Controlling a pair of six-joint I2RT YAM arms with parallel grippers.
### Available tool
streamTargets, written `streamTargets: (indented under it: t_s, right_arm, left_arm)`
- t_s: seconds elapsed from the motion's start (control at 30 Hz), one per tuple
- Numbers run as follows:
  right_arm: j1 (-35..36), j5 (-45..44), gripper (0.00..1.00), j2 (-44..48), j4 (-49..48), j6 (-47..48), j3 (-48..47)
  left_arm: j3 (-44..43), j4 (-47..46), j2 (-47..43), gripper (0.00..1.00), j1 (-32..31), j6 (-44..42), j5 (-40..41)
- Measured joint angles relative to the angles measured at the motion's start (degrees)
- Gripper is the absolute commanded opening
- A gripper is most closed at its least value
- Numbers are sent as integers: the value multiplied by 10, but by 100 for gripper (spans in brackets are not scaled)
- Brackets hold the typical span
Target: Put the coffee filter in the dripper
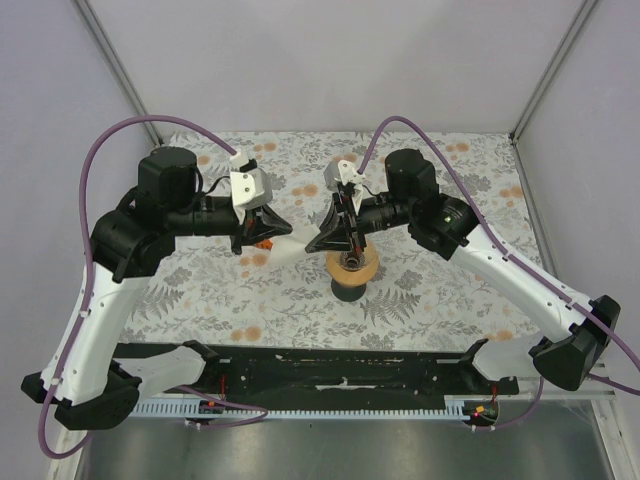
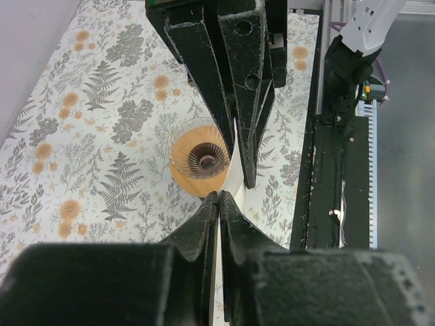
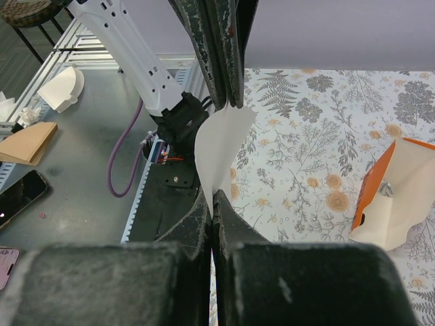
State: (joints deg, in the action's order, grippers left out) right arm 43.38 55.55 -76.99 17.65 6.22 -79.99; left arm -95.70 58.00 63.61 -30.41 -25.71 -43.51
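Observation:
The coffee filter [image 3: 221, 142] is a flat white paper piece held in the air between both grippers; it also shows edge-on in the left wrist view [image 2: 234, 178] and as a pale strip in the top view [image 1: 293, 250]. My left gripper [image 2: 219, 197] is shut on one edge of it [image 1: 283, 232]. My right gripper [image 3: 213, 195] is shut on the opposite edge [image 1: 313, 244]. The dripper [image 1: 351, 268], with a tan-orange rim and a dark centre hole, stands on the table just right of and below the filter, empty [image 2: 200, 160].
An orange and white pack [image 3: 393, 198] lies on the flowered table behind the left gripper. A black rail [image 2: 340, 170] runs along the table's near edge. Off the table lie spare folded filters [image 3: 61, 85] and a phone [image 3: 17, 197].

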Motion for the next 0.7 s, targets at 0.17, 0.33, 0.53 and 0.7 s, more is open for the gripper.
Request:
streamTargets:
  t_s: [0.17, 0.33, 0.53, 0.7]
  right_arm:
    - [0, 0, 0, 0, 0, 3, 0]
    - [0, 1, 0, 0, 0, 8, 0]
    - [0, 1, 0, 0, 1, 12, 0]
    - [0, 1, 0, 0, 1, 13, 0]
  left_arm:
    - [-3, -1, 3, 9, 0, 0, 4]
    - [-11, -2, 9, 9, 0, 0, 13]
    - [-16, -2, 13, 9, 0, -1, 17]
    - [-16, 3, 13, 11, -1, -1, 17]
